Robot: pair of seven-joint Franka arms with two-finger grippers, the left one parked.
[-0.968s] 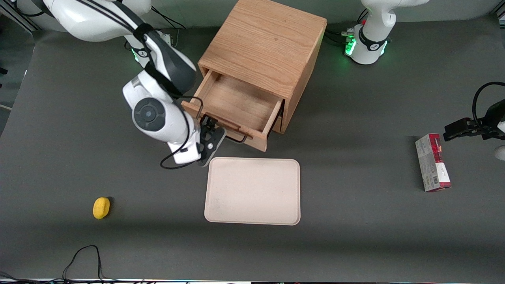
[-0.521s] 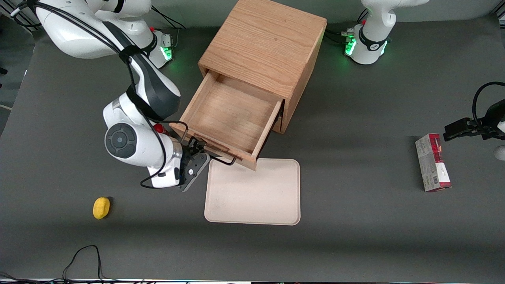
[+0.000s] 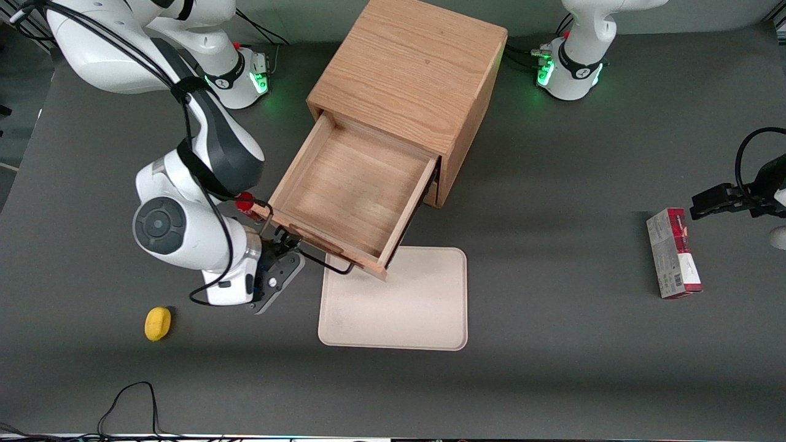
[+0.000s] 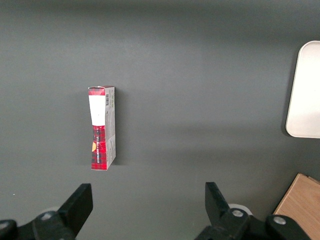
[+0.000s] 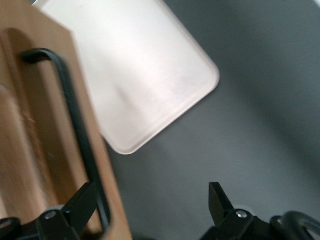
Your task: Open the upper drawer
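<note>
Light oak upper drawer (image 3: 350, 187) stands pulled far out of the oak cube cabinet (image 3: 410, 73), front edge overhanging the beige rectangular tray (image 3: 405, 307). Black two-finger gripper (image 3: 284, 253), wrist bent low, fingers spread wide at its thin black wire handle (image 5: 75, 120), one finger hooked inside the loop. No legible writing.

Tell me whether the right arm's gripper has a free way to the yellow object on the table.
Probably yes. The gripper sits at the upper drawer's handle, and only bare table lies between it and the yellow object, which is nearer the front camera.
</note>
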